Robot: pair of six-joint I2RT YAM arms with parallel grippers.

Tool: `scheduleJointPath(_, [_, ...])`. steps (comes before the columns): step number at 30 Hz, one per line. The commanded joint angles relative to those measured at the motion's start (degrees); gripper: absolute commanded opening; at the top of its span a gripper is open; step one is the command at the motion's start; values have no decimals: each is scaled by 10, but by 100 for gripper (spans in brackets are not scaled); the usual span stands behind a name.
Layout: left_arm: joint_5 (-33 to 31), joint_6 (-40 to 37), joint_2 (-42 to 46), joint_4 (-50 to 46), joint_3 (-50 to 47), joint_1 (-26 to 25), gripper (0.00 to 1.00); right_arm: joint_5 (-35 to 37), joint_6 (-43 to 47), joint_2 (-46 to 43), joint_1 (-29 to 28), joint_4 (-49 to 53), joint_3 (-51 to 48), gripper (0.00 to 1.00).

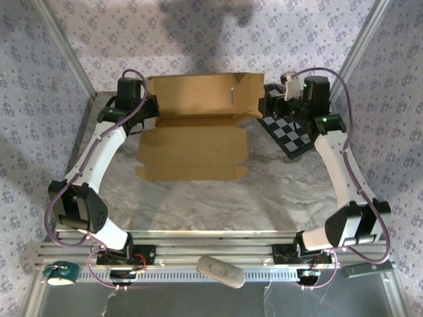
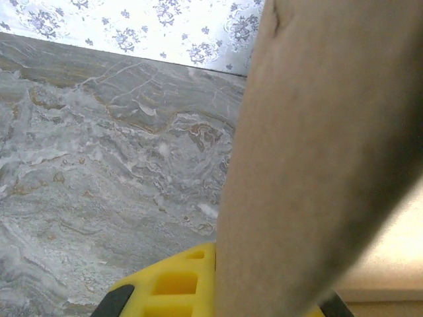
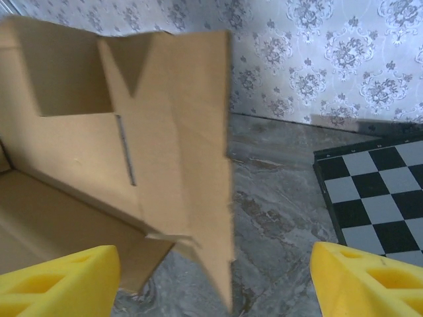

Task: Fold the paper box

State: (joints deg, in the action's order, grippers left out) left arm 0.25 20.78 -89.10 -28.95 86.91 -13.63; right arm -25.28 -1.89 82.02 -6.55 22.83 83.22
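Tan corrugated cardboard paper box partly folded: rear wall up, front panel flat; left gripper clamps a flap, right gripper spread wide

The box lay blurred right against the left wrist lens. It covered most of the left fingers, which the bottom edge also cut off. In the right wrist view the bottom edge clipped both right fingers, the box ran out at the left, and the checkerboard was cut at the right.
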Motion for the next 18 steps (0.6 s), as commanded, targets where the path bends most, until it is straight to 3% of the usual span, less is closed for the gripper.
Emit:
scheduleJointPath(1, [17, -4, -2, 2, 25, 2, 0, -48, 60, 30, 10, -18, 40, 77])
scheduleJointPath(8, [21, -5, -5, -1, 30, 3, 0, -112, 50, 126, 1, 18, 130, 69])
scheduleJointPath(16, [21, -1, -5, -2, 33, 4, 0, -15, 56, 171, -40, 69, 174, 46])
scheduleJointPath(18, [21, 0, -6, -3, 33, 4, 0, 32, 51, 167, -53, 68, 171, 34])
